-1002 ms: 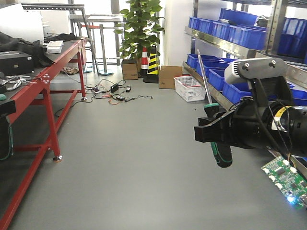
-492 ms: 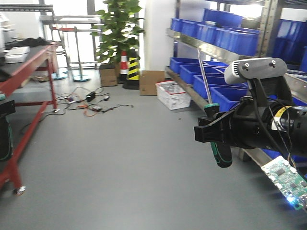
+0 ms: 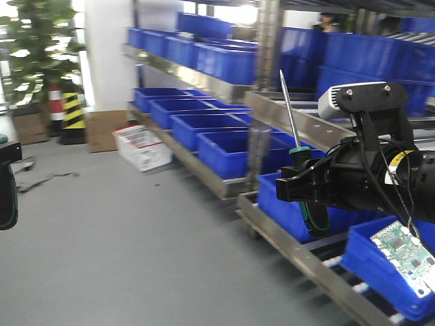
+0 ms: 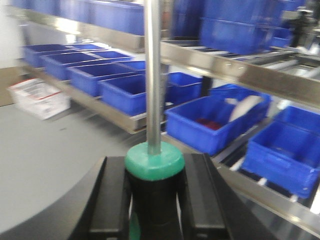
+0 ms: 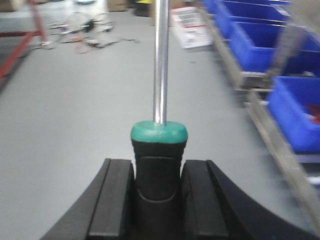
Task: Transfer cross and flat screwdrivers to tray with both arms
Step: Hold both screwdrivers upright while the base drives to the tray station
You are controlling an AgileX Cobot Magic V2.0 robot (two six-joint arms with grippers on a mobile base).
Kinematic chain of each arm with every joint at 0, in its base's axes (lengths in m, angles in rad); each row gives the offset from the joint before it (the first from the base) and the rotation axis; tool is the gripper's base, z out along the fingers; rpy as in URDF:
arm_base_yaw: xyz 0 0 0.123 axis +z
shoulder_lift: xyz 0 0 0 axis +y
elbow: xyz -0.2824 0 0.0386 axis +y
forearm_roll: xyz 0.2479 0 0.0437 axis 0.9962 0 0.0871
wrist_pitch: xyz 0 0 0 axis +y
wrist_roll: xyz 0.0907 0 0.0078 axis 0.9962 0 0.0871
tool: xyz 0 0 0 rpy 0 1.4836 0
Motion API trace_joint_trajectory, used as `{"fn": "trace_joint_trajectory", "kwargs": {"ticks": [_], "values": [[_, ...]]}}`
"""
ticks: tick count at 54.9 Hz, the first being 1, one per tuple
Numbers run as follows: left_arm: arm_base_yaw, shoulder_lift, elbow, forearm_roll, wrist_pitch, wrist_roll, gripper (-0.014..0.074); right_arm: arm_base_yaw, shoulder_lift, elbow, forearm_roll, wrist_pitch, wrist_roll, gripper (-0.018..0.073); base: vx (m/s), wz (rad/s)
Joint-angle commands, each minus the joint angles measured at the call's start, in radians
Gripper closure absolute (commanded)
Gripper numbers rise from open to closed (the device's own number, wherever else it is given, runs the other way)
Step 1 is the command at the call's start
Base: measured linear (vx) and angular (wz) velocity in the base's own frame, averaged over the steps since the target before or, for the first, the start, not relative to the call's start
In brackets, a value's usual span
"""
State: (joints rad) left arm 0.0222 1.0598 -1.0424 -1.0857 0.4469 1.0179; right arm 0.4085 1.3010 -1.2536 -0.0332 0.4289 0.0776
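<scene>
My right gripper (image 3: 307, 191) is shut on a screwdriver (image 3: 289, 112) with a black and green handle, its steel shaft pointing up. In the right wrist view the handle (image 5: 159, 134) sits between both fingers of the gripper (image 5: 158, 170). My left gripper (image 3: 5, 155) shows only at the left edge of the front view, with a dark green handle (image 3: 8, 198) hanging below it. In the left wrist view the gripper (image 4: 154, 175) is shut on a second screwdriver (image 4: 154, 159), shaft up. The left tip is out of view and the right one looks too small, so I cannot tell cross from flat. The tray is out of view.
Metal shelving (image 3: 272, 109) with several blue bins (image 3: 224, 153) fills the right and middle. A white crate (image 3: 144, 146), a cardboard box (image 3: 102, 129), a striped cone (image 3: 71, 112) and a plant (image 3: 41, 41) stand at the left on the grey floor. A green circuit board (image 3: 402, 258) hangs on the right arm.
The front view has swung to the right: the red table and most of the floor cables have left it and the shelving fills it. Both grippers keep their screwdrivers as before.
</scene>
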Motion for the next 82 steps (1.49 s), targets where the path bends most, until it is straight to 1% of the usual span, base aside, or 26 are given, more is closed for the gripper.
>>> {"fn": "trace_joint_trajectory", "kwargs": {"ticks": [1, 46, 82], "values": [[-0.003, -0.013, -0.026, -0.045, -0.036, -0.001, 0.0596, -0.003, -0.031, -0.034, -0.006, -0.095, -0.002, 0.0567, 0.5, -0.69], [-0.003, -0.013, -0.026, -0.045, -0.039, -0.001, 0.0596, -0.003, -0.031, -0.034, -0.006, -0.095, -0.002, 0.0567, 0.43, -0.77], [-0.003, -0.013, -0.026, -0.045, -0.039, -0.001, 0.0596, -0.003, -0.031, -0.034, -0.006, -0.095, -0.002, 0.0567, 0.27, -0.49]]}}
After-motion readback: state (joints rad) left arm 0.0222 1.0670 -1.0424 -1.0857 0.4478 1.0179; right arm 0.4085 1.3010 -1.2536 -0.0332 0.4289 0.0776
